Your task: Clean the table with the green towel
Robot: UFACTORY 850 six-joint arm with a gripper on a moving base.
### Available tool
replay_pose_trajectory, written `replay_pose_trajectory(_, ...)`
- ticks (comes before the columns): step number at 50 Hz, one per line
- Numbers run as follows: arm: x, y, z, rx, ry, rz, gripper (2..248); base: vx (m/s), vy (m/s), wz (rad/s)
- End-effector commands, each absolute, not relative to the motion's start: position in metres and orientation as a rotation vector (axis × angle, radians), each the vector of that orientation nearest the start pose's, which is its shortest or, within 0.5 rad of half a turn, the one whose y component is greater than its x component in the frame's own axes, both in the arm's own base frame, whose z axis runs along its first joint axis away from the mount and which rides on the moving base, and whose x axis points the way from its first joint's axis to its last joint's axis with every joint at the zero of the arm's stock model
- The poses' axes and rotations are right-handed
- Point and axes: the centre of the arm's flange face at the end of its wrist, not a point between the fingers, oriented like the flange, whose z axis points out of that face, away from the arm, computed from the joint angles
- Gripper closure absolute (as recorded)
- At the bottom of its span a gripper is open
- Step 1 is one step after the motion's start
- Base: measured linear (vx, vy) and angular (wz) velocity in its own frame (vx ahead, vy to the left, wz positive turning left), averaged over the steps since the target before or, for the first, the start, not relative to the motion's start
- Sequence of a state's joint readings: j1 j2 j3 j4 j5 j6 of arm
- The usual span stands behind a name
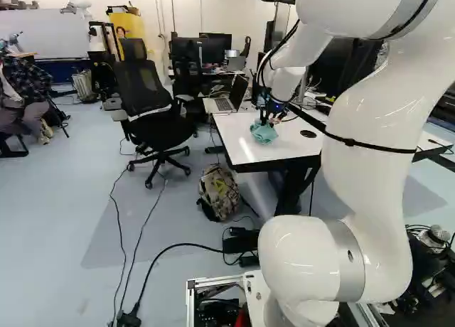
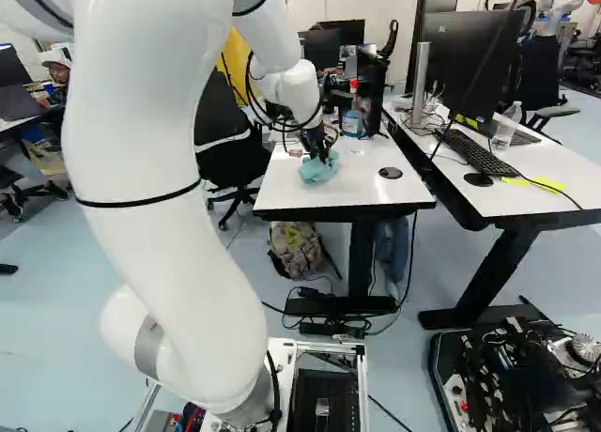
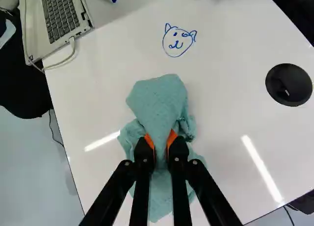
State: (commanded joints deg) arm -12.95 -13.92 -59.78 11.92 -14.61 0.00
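Observation:
Over the white table [image 1: 245, 143], my gripper [image 1: 269, 118] points down at the bunched green towel [image 1: 264, 134]. In the wrist view the gripper [image 3: 159, 146] is shut on a fold of the towel [image 3: 159, 100], its orange pads pressing from two sides. The cloth spreads ahead of and below the fingers, against the tabletop [image 3: 117, 64]. A blue drawn cat-like face [image 3: 178, 41] marks the table a little beyond the towel.
A laptop [image 3: 61, 14] and its white cable lie at the table's edge. A round black cable cover [image 3: 289, 84] is set in the tabletop. A blue bottle [image 2: 352, 122] stands farther back. A chair [image 1: 146, 103] and a backpack [image 1: 220, 192] are beside the table.

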Motion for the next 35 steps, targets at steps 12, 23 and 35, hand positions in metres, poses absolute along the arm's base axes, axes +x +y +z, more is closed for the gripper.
replay_pose_trajectory(12, 0.551, -0.129, 0.488, -2.906, 0.625, -0.887, 204, 0.0, 0.0, 0.0)
replay_pose_trajectory(23, 0.571, -0.14, 0.487, -2.901, 0.639, -0.903, 204, 0.0, 0.0, 0.0)
replay_pose_trajectory(35, 0.593, -0.152, 0.486, -2.895, 0.654, -0.924, 204, 0.0, 0.0, 0.0)
